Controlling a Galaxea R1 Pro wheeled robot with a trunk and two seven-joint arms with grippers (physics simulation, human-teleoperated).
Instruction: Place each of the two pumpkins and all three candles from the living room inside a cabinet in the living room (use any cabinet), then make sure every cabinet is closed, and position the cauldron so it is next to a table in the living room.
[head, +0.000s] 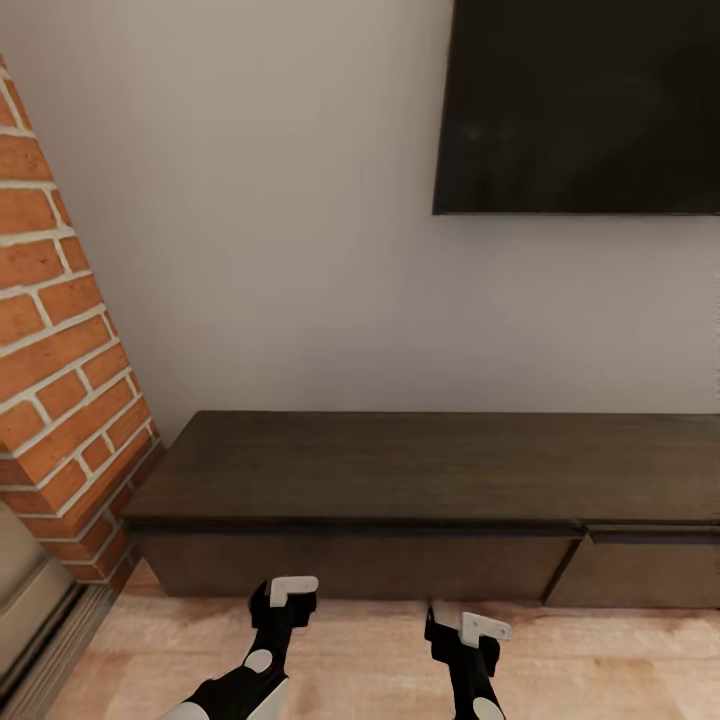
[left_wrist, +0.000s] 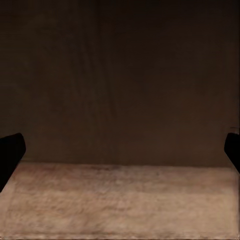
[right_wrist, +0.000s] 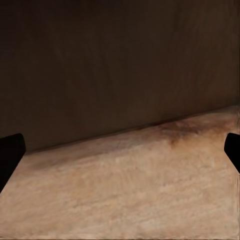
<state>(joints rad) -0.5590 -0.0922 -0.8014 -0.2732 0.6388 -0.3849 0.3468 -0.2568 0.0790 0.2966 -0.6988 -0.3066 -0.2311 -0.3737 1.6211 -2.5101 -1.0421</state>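
Nearest the head camera, the left gripper (head: 284, 592) is seen low over the pale wooden floor (head: 360, 660), just in front of the cabinet (head: 400, 470). In the left wrist view its dark fingers (left_wrist: 10, 152) sit at the two edges of the picture, spread wide, with nothing held between them; the cabinet's plain front panel (left_wrist: 120, 80) is faced squarely, with floor below it.

To the right of it, the right gripper (head: 470, 628) is likewise held low before the cabinet, a little further back from its front. Its fingers (right_wrist: 10, 150) are also spread wide and nothing is gripped.

The cabinet is set against the pale wall (head: 280, 220); its flat top is bare, and its front panels are seen shut. A brick column (head: 60, 330) stands at the cabinet's left end. A dark screen (head: 580, 100) is mounted on the wall above the cabinet's right part.
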